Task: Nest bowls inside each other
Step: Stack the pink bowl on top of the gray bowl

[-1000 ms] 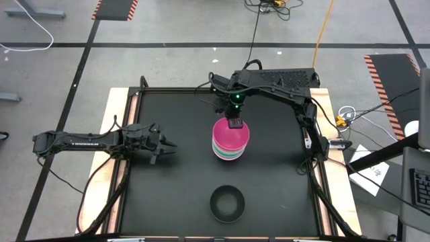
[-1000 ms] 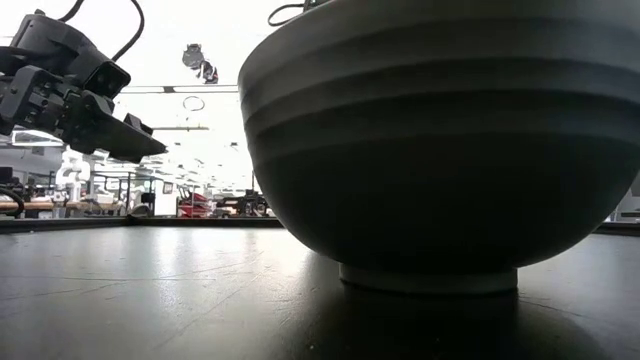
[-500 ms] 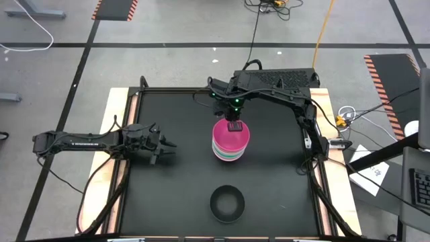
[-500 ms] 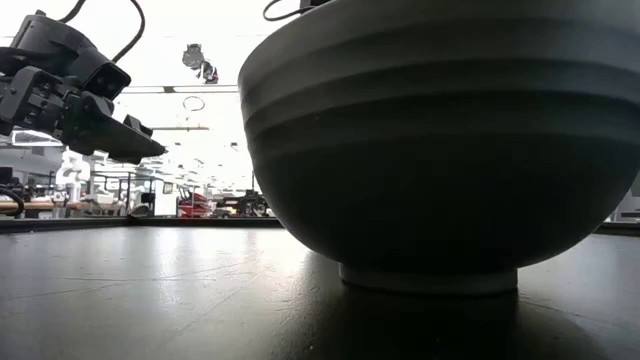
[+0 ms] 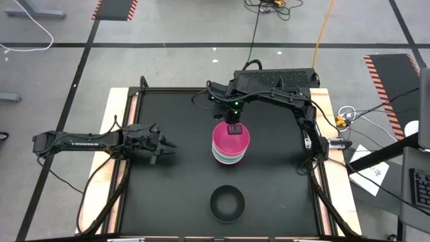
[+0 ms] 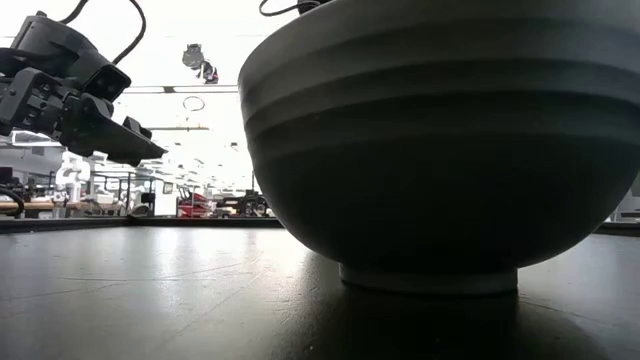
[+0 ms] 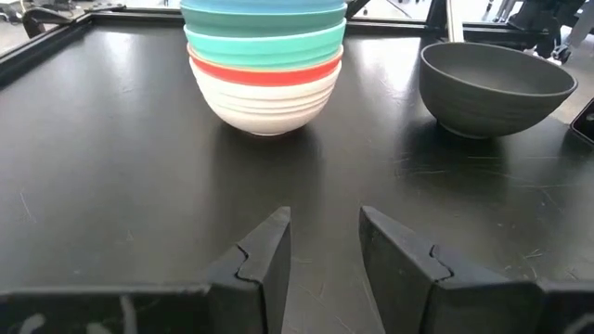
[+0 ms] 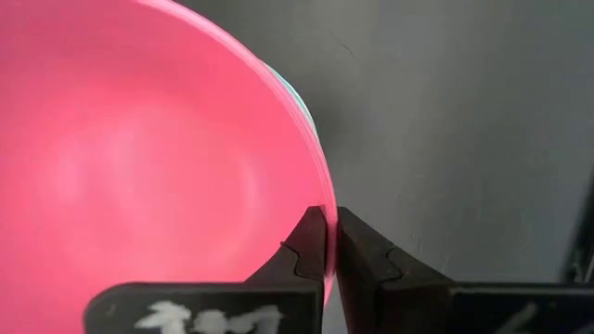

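A stack of nested bowls (image 5: 230,146) stands on its white bottom bowl (image 7: 264,97) at the table's middle, with red-pink and turquoise bowls above it. A magenta bowl (image 5: 230,138) is on top. My right gripper (image 5: 233,128) is shut on the magenta bowl at its far side. A black bowl (image 5: 226,204) stands upright on its foot near the front edge; it fills the low view (image 6: 440,150). My left gripper (image 5: 169,144) is open and empty above the table, left of the stack; it also shows in the low view (image 6: 150,150). My right gripper pinches the magenta bowl's rim (image 8: 323,209) at the bowl's far side, one finger (image 8: 309,246) inside the bowl and one (image 8: 360,249) outside. The fingers come from above, pointing down. The bowl sits open side up over the stack; whether it rests in it, I cannot tell.
The black mat (image 5: 168,195) has a raised frame all around (image 5: 127,134). There is free room on the mat left and right of the stack and between the stack and the black bowl.
My right gripper has gone a little toward the front with the magenta bowl, which still sits over the stack. The bowl stays open side up.
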Motion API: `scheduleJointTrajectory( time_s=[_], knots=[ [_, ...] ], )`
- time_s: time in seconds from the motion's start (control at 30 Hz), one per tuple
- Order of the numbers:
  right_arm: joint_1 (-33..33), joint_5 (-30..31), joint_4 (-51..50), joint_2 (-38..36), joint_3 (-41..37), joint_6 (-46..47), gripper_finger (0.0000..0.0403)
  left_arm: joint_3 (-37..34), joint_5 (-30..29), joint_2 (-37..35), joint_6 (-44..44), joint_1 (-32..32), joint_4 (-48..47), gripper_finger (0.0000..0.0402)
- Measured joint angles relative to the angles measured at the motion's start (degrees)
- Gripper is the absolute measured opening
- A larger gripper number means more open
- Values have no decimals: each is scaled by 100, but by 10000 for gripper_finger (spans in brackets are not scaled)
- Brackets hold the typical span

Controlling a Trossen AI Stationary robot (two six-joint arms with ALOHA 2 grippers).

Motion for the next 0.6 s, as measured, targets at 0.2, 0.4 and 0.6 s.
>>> scheduleJointTrajectory(
  time_s=[0.2, 0.4, 0.6],
  knots=[
    [0, 232, -4, 0, -1, 190, 2, 0, 0, -1, -19, 0, 0, 131],
    [-107, 583, 20, 2, -2, 372, 2, 0, 0, -1, -70, 0, 0, 131],
    [-165, 598, 20, 2, -2, 483, 2, 0, 0, 0, -83, 0, 0, 131]
  ],
)
